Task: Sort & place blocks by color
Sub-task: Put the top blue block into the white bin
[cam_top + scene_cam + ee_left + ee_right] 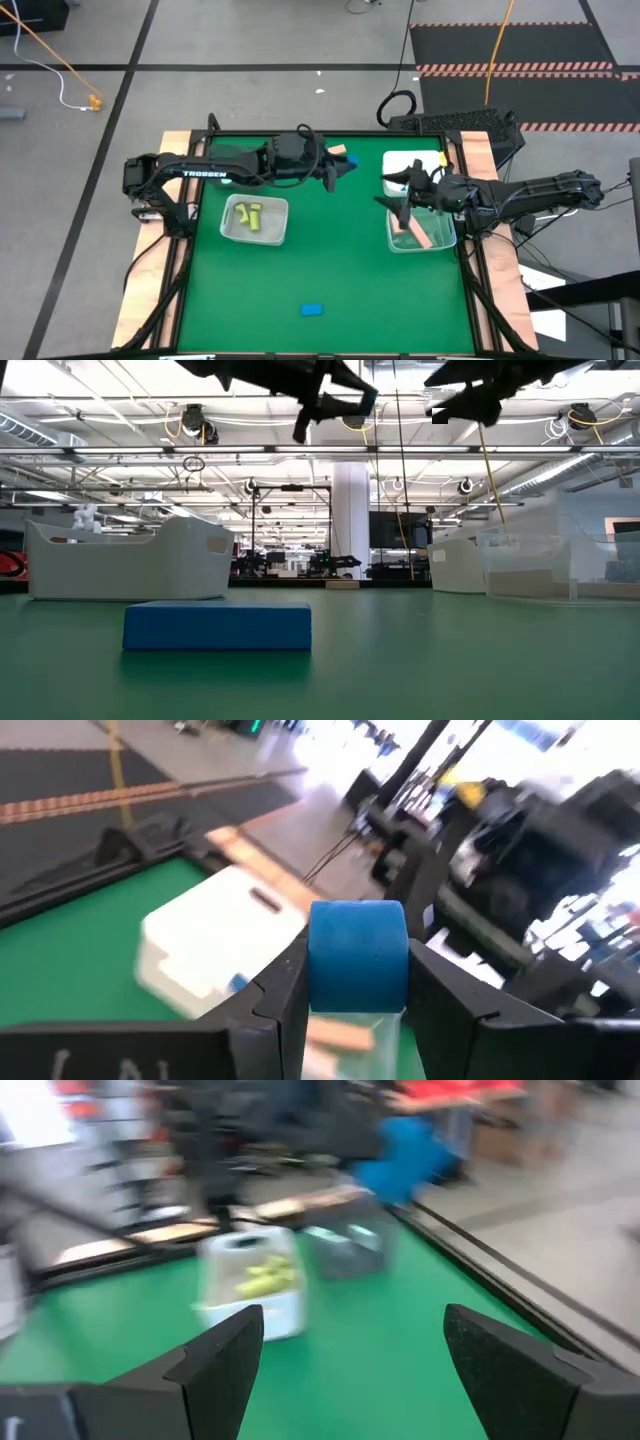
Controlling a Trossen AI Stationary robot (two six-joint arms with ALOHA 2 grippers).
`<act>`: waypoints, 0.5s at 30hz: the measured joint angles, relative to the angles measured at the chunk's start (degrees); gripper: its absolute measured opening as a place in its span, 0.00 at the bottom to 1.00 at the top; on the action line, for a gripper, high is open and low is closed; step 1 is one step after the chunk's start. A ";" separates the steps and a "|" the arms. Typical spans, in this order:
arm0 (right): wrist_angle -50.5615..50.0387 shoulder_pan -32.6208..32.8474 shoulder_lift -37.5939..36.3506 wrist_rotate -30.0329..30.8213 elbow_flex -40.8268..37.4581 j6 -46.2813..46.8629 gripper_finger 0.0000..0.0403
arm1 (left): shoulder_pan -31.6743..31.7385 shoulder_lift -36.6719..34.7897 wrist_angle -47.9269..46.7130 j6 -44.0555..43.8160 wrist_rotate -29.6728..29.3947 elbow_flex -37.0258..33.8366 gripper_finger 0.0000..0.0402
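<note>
My left gripper (338, 170) hangs high over the far middle of the table, shut on a blue block (357, 955). My right gripper (350, 1360) is open and holds nothing; it hovers above the right clear bin (421, 233), which holds tan-orange blocks (424, 232). The left white bin (255, 221) holds yellow-green blocks (248, 215). A blue bar (313, 310) lies flat on the green mat near the near edge and shows close up in the low view (217, 626). A tan-orange block (340, 150) shows beside the left wrist. My left gripper pinches the blue block by two opposite side faces (318, 960) between its two fingers. The block is lifted clear, high above the table, and its front face (357, 945) stands out past the fingertips.
A white bin (414, 166) stands at the far right of the mat, just beyond the right clear bin. A dark grey bin (345, 1245) sits at the far side, mostly under my left arm in the high view. Bare green mat (340, 260) lies between the bins.
</note>
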 joint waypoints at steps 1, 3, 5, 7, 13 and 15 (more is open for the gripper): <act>0.95 -0.33 -0.37 -2.83 -0.24 -2.23 0.74 | -0.44 0.00 1.23 -0.70 -0.32 0.00 0.33; 1.61 -0.85 -1.29 -6.36 -1.04 -4.37 0.74 | -1.49 0.00 2.95 -1.60 -1.47 0.00 0.33; 1.98 -1.20 -2.08 -8.43 -1.39 -4.20 0.74 | -2.56 0.00 3.89 -1.81 -3.26 0.00 0.33; 2.67 -1.32 -2.73 -10.37 -1.75 -3.28 0.74 | -3.57 0.00 4.52 -2.23 -4.81 0.00 0.33; 10.36 -1.88 -1.59 -9.05 -4.71 2.97 0.74 | -6.02 0.00 4.55 -3.83 -8.57 0.00 0.33; 11.42 -2.82 -1.23 -4.94 -4.99 8.90 0.74 | -6.56 0.00 4.50 -6.64 -10.98 0.00 0.33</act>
